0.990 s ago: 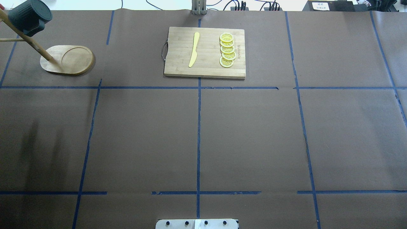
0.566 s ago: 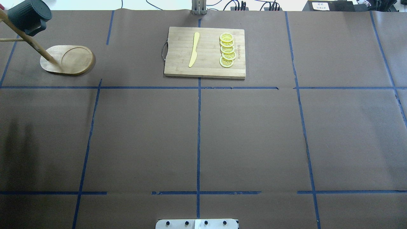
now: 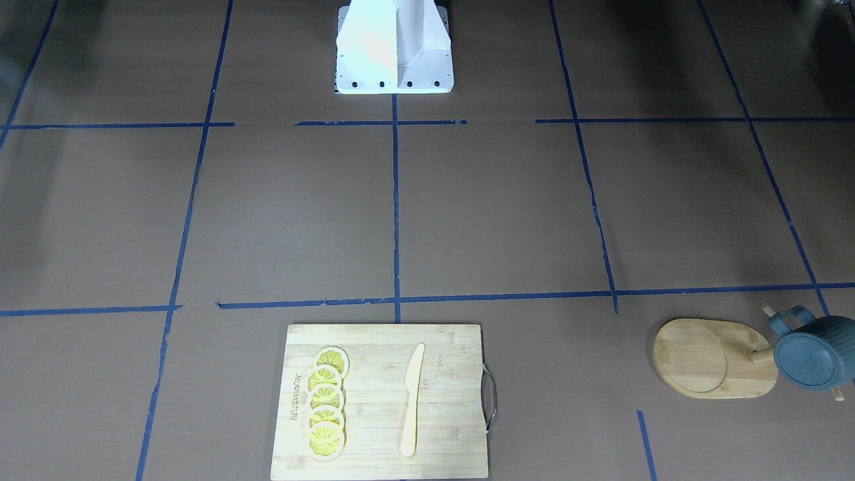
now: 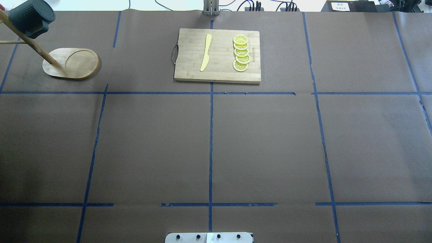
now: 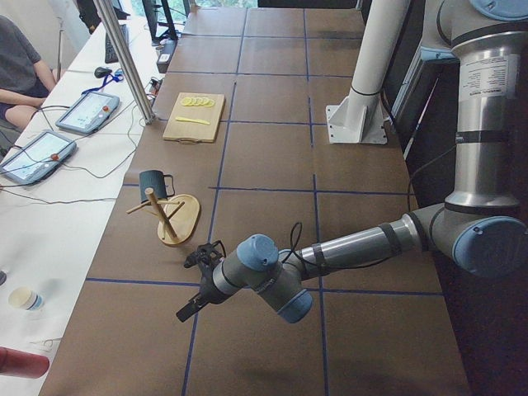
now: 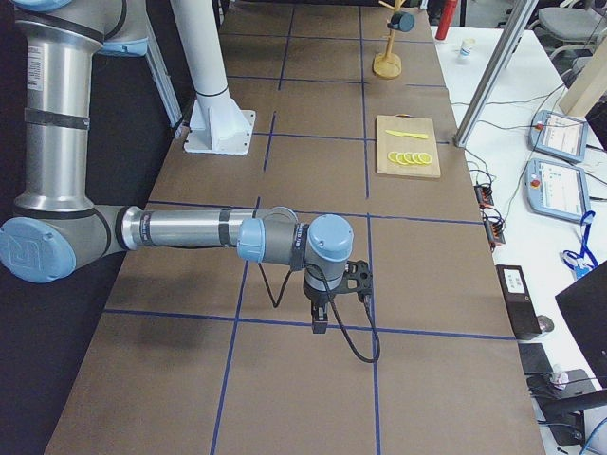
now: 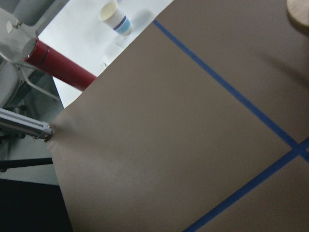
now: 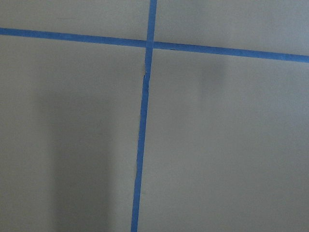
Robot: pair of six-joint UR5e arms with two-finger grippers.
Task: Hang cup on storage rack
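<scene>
The dark blue-grey ribbed cup (image 4: 30,17) hangs by its handle on a peg of the wooden storage rack (image 4: 72,62) at the table's far left corner. Both also show in the front view: cup (image 3: 811,354), rack (image 3: 708,357). The cup (image 5: 153,183) on the rack (image 5: 180,219) is also in the exterior left view. My left gripper (image 5: 194,285) shows only there, low over the table, apart from the rack; I cannot tell if it is open. My right gripper (image 6: 327,303) shows only in the exterior right view, above a tape line; its state cannot be told.
A bamboo cutting board (image 4: 189,71) with a yellow knife (image 4: 206,52) and lemon slices (image 4: 241,53) lies at the far middle. A paper cup (image 7: 115,17) and a red cylinder (image 7: 60,65) stand off the table's left end. The robot base (image 3: 394,47) stands at the near edge.
The arm shadow on the table's left side has slid off to the left and gone. The cup stays hanging on the rack, barely swaying.
</scene>
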